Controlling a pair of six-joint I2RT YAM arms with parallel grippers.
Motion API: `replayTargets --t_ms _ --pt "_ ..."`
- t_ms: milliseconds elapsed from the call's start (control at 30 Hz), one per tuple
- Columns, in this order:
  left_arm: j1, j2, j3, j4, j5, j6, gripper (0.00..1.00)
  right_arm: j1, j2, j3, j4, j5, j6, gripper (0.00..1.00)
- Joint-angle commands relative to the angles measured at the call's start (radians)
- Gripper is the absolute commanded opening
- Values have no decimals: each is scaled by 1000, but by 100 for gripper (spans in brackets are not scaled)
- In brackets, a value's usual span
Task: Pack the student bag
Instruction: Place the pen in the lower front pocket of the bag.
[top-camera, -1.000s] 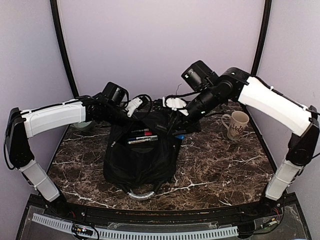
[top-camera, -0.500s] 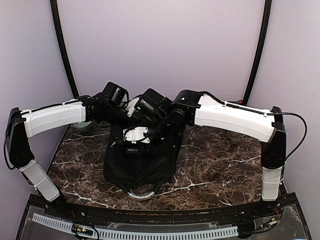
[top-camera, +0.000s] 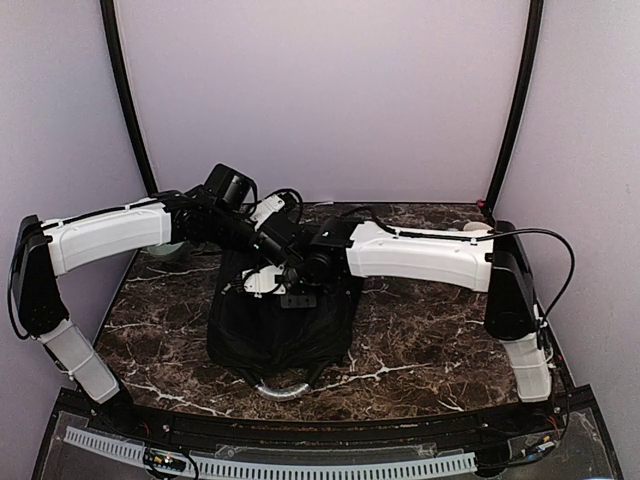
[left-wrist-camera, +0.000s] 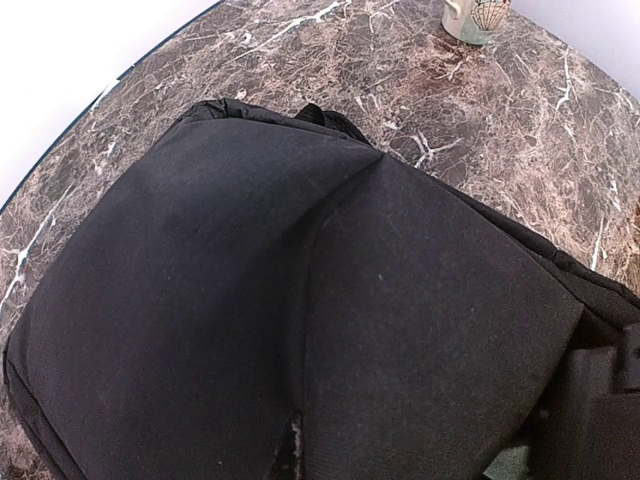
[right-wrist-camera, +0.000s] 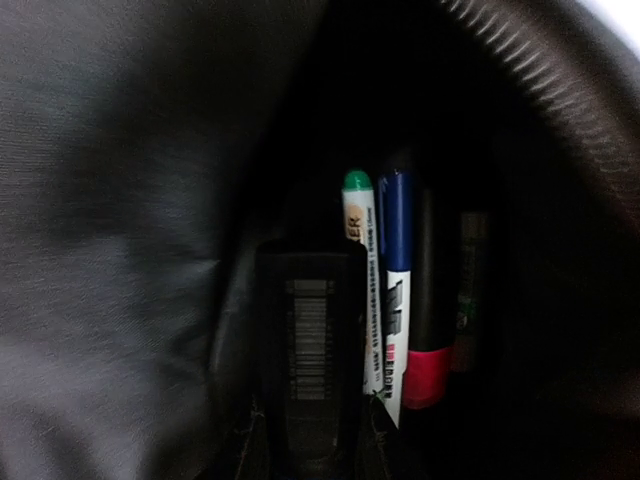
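The student bag (top-camera: 280, 325) lies in the middle of the table, its pale grey loop handle (top-camera: 283, 388) toward me. My left gripper (top-camera: 266, 213) is shut on the fabric at the bag's far rim. In the left wrist view black cloth (left-wrist-camera: 300, 300) hides its fingers. My right gripper (top-camera: 272, 285) reaches into the bag's mouth, shut on a flat black box with a barcode label (right-wrist-camera: 308, 345). Beside the box inside the bag stand a green-capped marker (right-wrist-camera: 358, 260), a blue-capped marker (right-wrist-camera: 396, 270) and a black marker with a red band (right-wrist-camera: 428, 340).
A pale mug (left-wrist-camera: 475, 15) stands on the marble table (top-camera: 430, 330) at the back right. A pale green bowl (top-camera: 164, 250) sits partly under the left arm at the back left. The right arm (top-camera: 420, 255) stretches across the table's far half.
The right arm has swung from the back right over to the bag and lowered its gripper with the black box into the opening, covering the markers in the top view. The left arm has stayed put.
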Motion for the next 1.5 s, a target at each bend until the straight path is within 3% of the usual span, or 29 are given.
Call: replayTargets --t_ms 0,100,233,533,700,833,1133,1333,1467 --pt "12 -43 41 70 26 -24 0 0 45 -26 115 161 -39 15" --pt "11 -43 44 67 28 -24 0 -1 63 -56 169 224 -58 15" --pt "11 -45 44 67 27 -24 0 -2 60 -118 258 286 -80 23" --pt "12 -39 44 65 20 -24 1 3 10 -130 194 209 -20 38" --pt "11 -29 45 63 11 -21 7 7 -57 -142 107 86 48 42" --pt "12 -16 50 48 22 -8 14 10 -136 -222 78 30 83 42" --pt "3 12 57 -8 245 62 48 -43 -286 -664 255 10 86 42" --pt "-9 27 100 -48 194 24 59 -168 -351 -849 377 1 51 42" --pt "-9 -12 52 -43 158 -58 61 -278 -377 -879 400 -46 40 43"
